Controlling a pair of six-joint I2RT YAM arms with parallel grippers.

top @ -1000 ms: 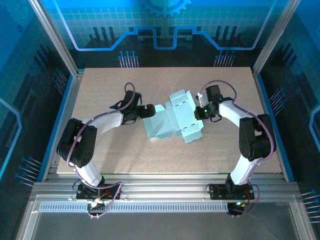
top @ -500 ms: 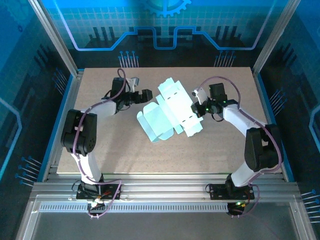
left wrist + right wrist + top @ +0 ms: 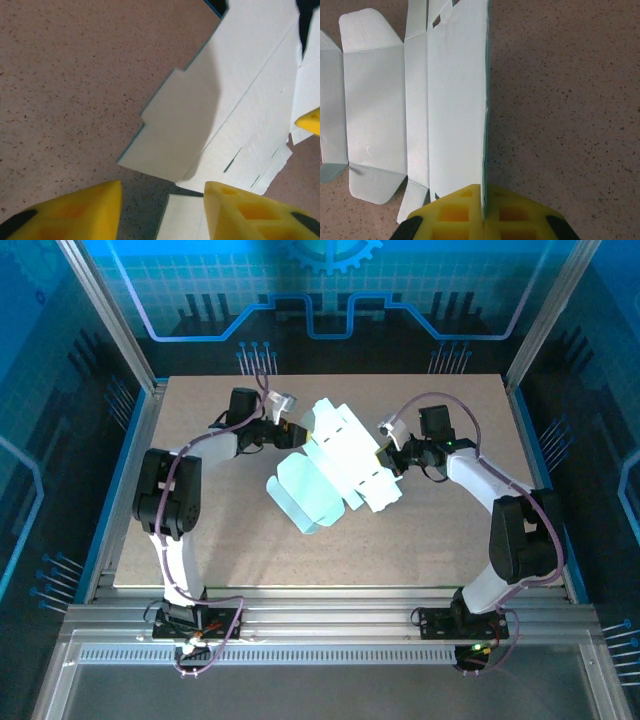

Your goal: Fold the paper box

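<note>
Shows paper box (image 3: 335, 465) mostly flat, edge pinched in right hand (image 3: 484, 200), left hand (image 3: 162, 200) part-open beside it; folding barely begun.

Paper box (image 3: 335, 465) was thin pale-mint card, matt, w/ faint ribbed grain. Table (image 3: 440, 540) looked like speckled brownish board, matt, slightly rough. Fingers (image 3: 455, 212) were yellow matt plastic, moulded cells. Rails (image 3: 330, 625) along near edge: dull-sheen metal.

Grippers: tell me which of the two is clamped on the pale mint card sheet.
The right gripper: it is shut on one edge of the pale mint card sheet, which stands between its jaws. The left gripper stands open.
</note>
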